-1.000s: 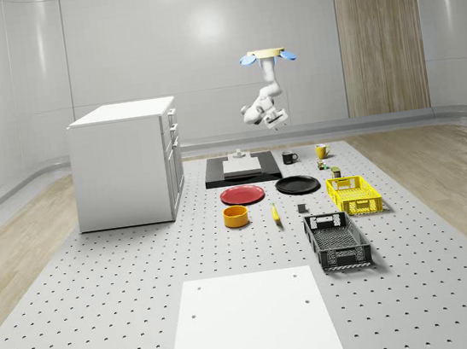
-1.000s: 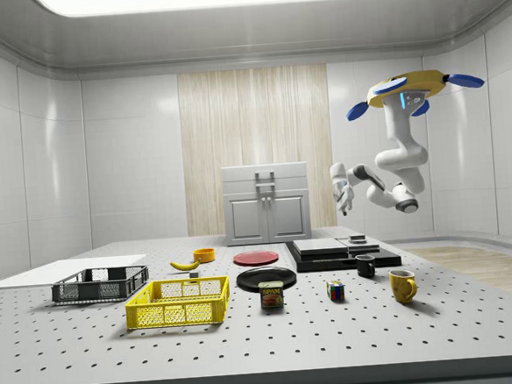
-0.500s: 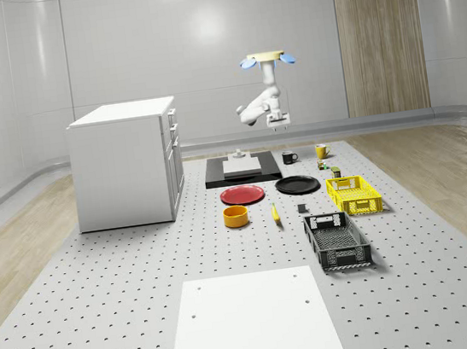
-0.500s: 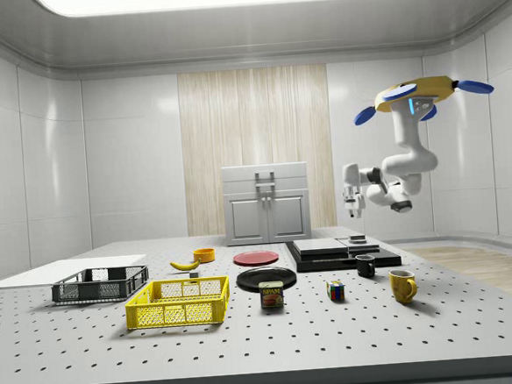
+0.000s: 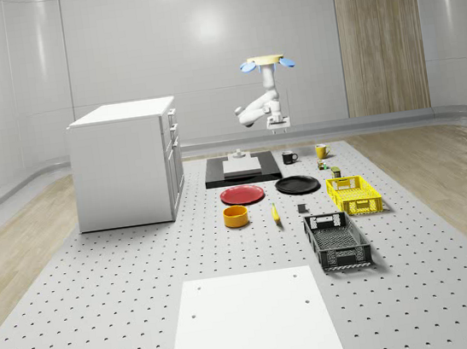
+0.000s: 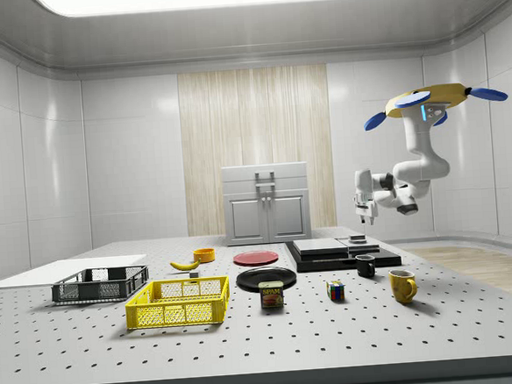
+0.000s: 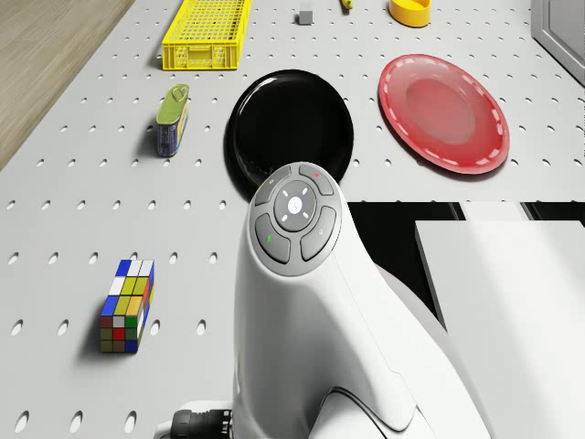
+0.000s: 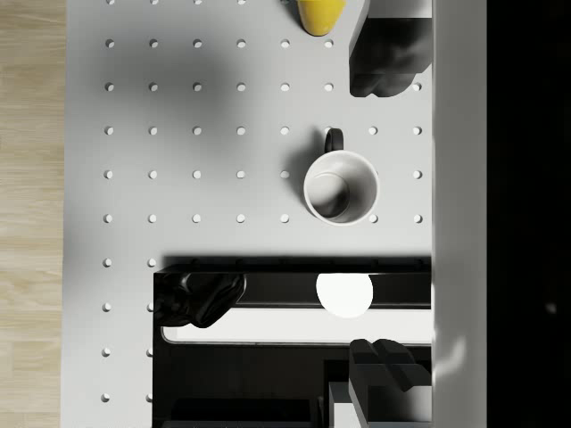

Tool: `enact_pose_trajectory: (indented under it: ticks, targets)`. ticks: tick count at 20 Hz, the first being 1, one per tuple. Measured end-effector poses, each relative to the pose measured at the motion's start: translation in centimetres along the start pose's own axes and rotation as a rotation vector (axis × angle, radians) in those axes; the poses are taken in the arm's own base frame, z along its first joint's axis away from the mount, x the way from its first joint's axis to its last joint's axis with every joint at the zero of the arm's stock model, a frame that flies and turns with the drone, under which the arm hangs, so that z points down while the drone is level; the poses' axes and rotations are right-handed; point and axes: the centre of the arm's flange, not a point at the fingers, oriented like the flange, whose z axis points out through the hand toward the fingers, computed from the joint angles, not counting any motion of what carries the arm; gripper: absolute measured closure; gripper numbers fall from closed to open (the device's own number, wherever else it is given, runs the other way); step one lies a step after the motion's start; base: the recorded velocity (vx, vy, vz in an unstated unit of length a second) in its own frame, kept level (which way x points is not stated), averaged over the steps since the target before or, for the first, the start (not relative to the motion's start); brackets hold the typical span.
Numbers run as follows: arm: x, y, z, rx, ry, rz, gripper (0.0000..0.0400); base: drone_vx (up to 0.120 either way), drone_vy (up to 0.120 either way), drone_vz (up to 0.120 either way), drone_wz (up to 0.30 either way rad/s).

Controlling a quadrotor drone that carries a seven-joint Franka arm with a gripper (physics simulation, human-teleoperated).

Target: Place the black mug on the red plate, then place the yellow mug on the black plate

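The black mug (image 5: 289,158) (image 6: 365,266) stands on the table beside the black platform; from above it shows a pale inside and a dark handle (image 8: 341,187). A little farther out stands the yellow mug (image 5: 321,151) (image 6: 402,285) (image 8: 319,13). The red plate (image 5: 243,195) (image 7: 443,123) and the black plate (image 5: 298,185) (image 7: 291,123) lie side by side, both bare. The drone (image 5: 263,62) (image 6: 430,102) hovers high above the table's far end. My gripper (image 5: 277,122) (image 6: 364,218) (image 8: 385,209) points straight down, open, well above the black mug.
A black platform (image 5: 217,179) carries a white block. A white cabinet (image 5: 127,163) stands at the whole-scene view's left. Near the plates are a Rubik's cube (image 7: 126,306), a can (image 7: 172,119), a yellow crate (image 5: 354,194), a black crate (image 5: 337,241), an orange bowl (image 5: 236,216) and a banana (image 5: 275,214).
The drone has drifted toward the side view's right. The arm has swung out, so the gripper has turned from tilted to pointing straight down over the black mug.
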Motion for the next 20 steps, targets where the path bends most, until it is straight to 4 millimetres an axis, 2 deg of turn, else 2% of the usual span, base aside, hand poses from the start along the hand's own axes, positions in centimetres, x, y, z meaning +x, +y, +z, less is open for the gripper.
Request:
enact_pose_trajectory:
  ticks: [2, 7, 13, 18, 20]
  targets:
    - [-0.02, -0.02, 0.0, -0.002, 0.002, 0.0, 0.0, -0.06, 0.0, -0.04, 0.0]
    - [-0.04, -0.04, 0.0, -0.004, 0.005, 0.0, 0.0, 0.0, 0.0, -0.12, 0.0]
    - [-0.06, -0.05, -0.01, -0.005, 0.006, 0.0, 0.0, 0.1, 0.0, -0.12, 0.0]
    - [-0.06, -0.06, -0.01, -0.006, 0.006, 0.0, 0.0, 0.008, 0.0, -0.12, 0.0]
    - [-0.06, -0.06, -0.01, -0.006, 0.006, 0.0, 0.0, 0.1, 0.0, -0.12, 0.0]
